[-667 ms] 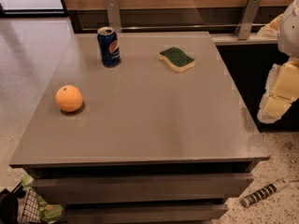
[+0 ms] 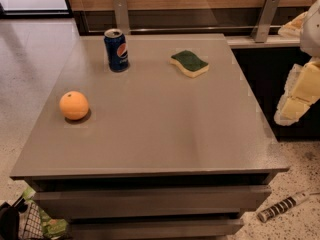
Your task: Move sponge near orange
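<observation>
The sponge [image 2: 189, 63], dark green on top over pale yellow foam, lies flat on the grey table [image 2: 165, 129] at the back, right of centre. The orange [image 2: 74, 105] sits near the table's left edge, well apart from the sponge. My gripper [image 2: 298, 95], cream-yellow, hangs at the right edge of the view, off the table's right side and clear of the sponge. It holds nothing that I can see.
A blue Pepsi can [image 2: 116, 50] stands upright at the back left, between orange and sponge. A wooden wall with metal brackets [image 2: 121, 15] runs behind the table. A dark cylindrical tool [image 2: 283, 207] lies on the floor at the lower right.
The gripper has shifted slightly at the right edge. The sponge, orange and can have not moved.
</observation>
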You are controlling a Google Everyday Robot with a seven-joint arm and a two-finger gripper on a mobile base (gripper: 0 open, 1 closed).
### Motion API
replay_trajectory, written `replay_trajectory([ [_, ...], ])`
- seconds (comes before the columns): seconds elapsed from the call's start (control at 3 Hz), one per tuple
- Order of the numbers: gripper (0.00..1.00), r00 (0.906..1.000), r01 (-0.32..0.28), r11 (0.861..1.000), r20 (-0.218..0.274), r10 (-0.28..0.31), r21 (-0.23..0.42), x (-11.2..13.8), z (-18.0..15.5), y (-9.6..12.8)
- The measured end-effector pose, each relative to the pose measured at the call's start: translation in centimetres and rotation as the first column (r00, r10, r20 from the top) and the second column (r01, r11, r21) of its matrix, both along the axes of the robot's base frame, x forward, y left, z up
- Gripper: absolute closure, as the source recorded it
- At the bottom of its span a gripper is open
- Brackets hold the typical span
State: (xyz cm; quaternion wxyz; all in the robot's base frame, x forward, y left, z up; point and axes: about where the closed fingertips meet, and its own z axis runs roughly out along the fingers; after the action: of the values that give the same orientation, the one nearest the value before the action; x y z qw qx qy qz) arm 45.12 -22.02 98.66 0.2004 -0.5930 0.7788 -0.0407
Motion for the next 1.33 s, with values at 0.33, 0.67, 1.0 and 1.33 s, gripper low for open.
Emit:
replay_trajectory([
  [0.33,0.0,0.994,0.038,0.99,0.096,-0.052,0.138,3.7,0.0,-1.7],
  [0.67,0.0,0.9747,0.055,0.947,0.189,-0.12,0.316,8.3,0.0,-2.6],
  [1.0,0.0,0.9577,0.036,0.882,0.236,-0.165,0.47,13.1,-0.1,-2.5],
  [1.33,0.0,0.9512,0.021,0.813,0.239,-0.195,0.582,16.8,-1.0,-2.0],
])
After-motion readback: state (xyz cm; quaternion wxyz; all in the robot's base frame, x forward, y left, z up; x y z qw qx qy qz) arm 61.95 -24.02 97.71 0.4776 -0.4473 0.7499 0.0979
